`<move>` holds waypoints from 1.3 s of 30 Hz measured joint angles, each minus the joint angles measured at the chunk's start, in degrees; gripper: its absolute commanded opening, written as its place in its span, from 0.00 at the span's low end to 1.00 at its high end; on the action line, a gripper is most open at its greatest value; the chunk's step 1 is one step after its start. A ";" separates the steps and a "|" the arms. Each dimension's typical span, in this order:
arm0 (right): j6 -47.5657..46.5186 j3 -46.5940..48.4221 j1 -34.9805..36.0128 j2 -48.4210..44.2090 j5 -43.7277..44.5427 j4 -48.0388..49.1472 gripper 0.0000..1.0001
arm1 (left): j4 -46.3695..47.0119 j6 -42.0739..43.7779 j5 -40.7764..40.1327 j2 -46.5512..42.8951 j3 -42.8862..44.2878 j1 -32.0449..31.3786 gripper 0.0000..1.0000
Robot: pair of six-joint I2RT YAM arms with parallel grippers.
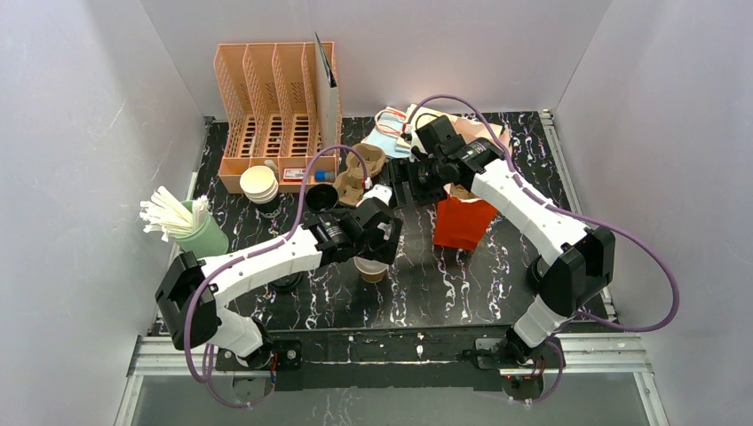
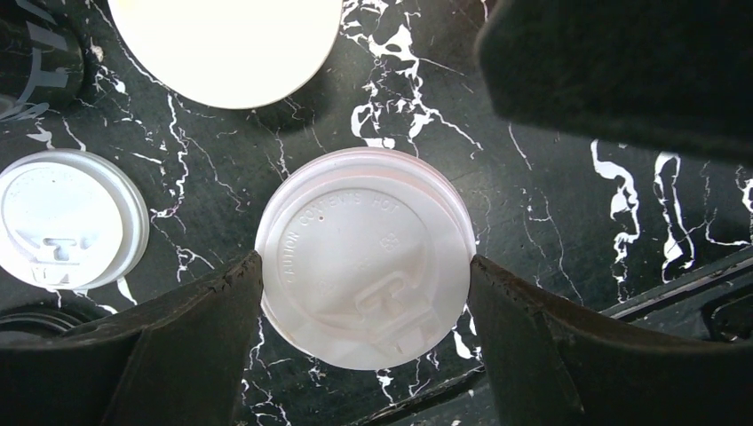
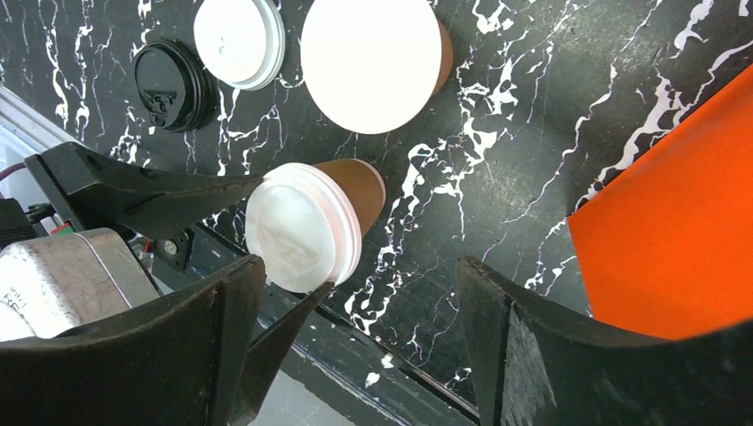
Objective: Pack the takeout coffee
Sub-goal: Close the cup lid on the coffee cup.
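The takeout coffee is a brown kraft cup standing on the black marble table, with a white plastic lid on top. It shows in the top view under my left gripper. My left gripper is above it, its two fingers touching the lid's rim on opposite sides. The lid also shows in the right wrist view. My right gripper is open and empty, held over the table between the cup and an orange paper bag. In the top view the right gripper is at the left side of the bag.
A second open brown cup, a loose white lid and a black lid lie near the coffee. A black paper cup stands close. Behind are cup carriers, an orange file rack and a green cup of white sticks.
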 measured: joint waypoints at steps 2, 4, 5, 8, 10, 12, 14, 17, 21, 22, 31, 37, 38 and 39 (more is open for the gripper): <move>-0.02 -0.02 0.02 0.00 -0.39 0.00 0.87 | 0.57 -0.17 0.17 -0.07 -0.09 0.00 0.81; -0.04 0.00 0.00 0.00 -0.50 -0.02 0.87 | 0.94 -0.24 0.28 -0.07 -0.17 0.00 0.81; -0.04 -0.02 0.00 0.00 -0.55 -0.04 0.87 | 0.92 -0.24 0.31 -0.07 -0.17 0.00 0.81; -0.09 0.00 0.00 0.00 -0.52 -0.15 0.87 | 0.87 -0.22 0.33 0.09 -0.15 0.00 0.81; -0.15 -0.02 0.00 0.00 -0.48 -0.39 0.87 | 0.42 -0.17 0.31 0.31 -0.04 0.00 0.81; -0.22 -0.17 0.00 0.00 -0.50 -0.35 0.87 | -0.50 -0.07 0.26 0.42 0.33 0.00 0.81; -0.20 -0.31 0.00 0.00 -0.61 -0.33 0.87 | -1.95 0.15 0.26 0.48 1.03 0.00 0.81; -0.15 -0.31 0.00 -0.02 -0.70 -0.15 0.87 | -4.00 0.52 0.31 0.72 2.93 0.00 0.81; 0.22 -0.20 -0.17 -0.17 -0.68 0.59 0.86 | -6.25 0.61 0.33 0.76 5.42 -0.11 0.81; 0.24 -0.07 -0.24 -0.33 -0.28 0.63 0.86 | -6.60 0.59 0.33 0.74 5.60 -0.13 0.81; 1.92 6.58 -2.45 -0.92 10.12 0.68 0.53 | -9.03 -0.04 0.26 -1.14 5.25 -0.59 0.81; 1.92 7.23 -3.39 -4.42 10.03 4.26 0.10 | -9.73 -0.22 0.31 -1.20 5.22 -0.63 0.81; 1.99 7.23 -3.37 -5.29 9.49 5.27 0.06 | -9.73 -0.24 0.33 -1.16 5.22 -0.63 0.81; 1.90 7.17 -3.37 -6.10 8.85 6.25 0.04 | -9.73 -0.24 0.33 -1.11 5.22 -0.63 0.81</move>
